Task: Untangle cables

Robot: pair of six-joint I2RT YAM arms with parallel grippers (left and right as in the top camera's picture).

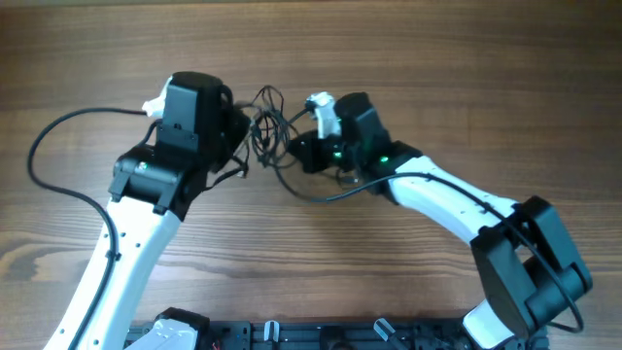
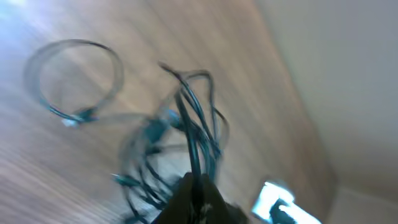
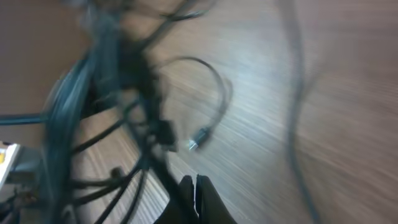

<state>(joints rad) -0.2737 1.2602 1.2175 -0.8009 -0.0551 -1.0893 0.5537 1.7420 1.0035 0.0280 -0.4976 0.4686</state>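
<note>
The cables (image 1: 266, 124) are thin dark cords in a tangle between my two grippers, lifted a little off the table. My left gripper (image 1: 240, 134) is shut on a bundle of strands, which rise out of its jaws (image 2: 198, 182) in the left wrist view. One cable loop with a small plug (image 2: 73, 74) lies on the wood beyond. My right gripper (image 1: 297, 148) sits just right of the tangle. Its jaws (image 3: 194, 184) are shut, with a dark cord (image 3: 155, 124) running into the left fingertip. A small plug end (image 3: 200, 137) hangs over the table.
The wooden table (image 1: 437, 68) stretches all around. One cable strand (image 1: 313, 195) sags in a loop toward the front under the right arm. The left arm's thick black cable (image 1: 58, 165) curves out at the left. Both wrist views are blurred.
</note>
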